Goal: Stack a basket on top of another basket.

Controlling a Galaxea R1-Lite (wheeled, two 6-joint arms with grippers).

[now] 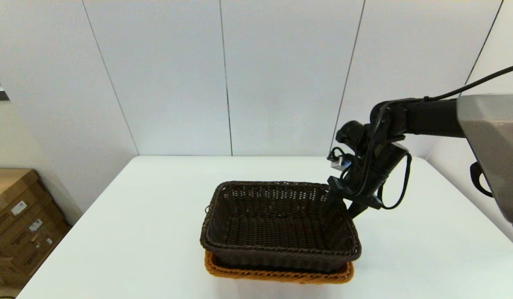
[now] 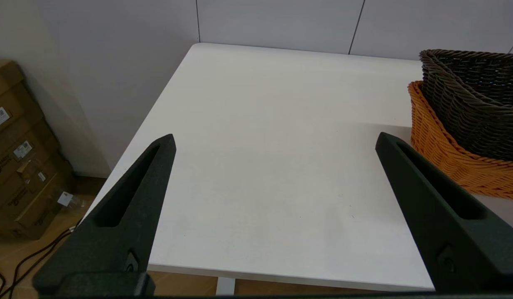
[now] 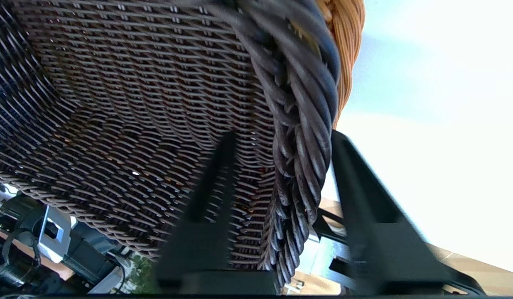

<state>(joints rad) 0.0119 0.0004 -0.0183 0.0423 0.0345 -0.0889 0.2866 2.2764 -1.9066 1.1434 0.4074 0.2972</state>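
The dark brown basket (image 1: 277, 220) sits nested in the orange-tan basket (image 1: 277, 275) near the table's front centre, with only the orange rim showing below it. My right gripper (image 1: 342, 208) straddles the right rim of the dark basket (image 3: 300, 137), one finger (image 3: 214, 182) inside and the other finger (image 3: 356, 182) outside. The jaws stand a little wider than the braided rim, so the gripper is open. My left gripper (image 2: 275, 143) is held level and open, facing bare table to the left of both baskets (image 2: 468, 108), holding nothing.
The white table (image 1: 136, 232) meets a panelled wall at the back. Cardboard boxes (image 1: 19, 220) stand on the floor off its left edge. The right arm (image 1: 430, 118) reaches in from the right, above the table.
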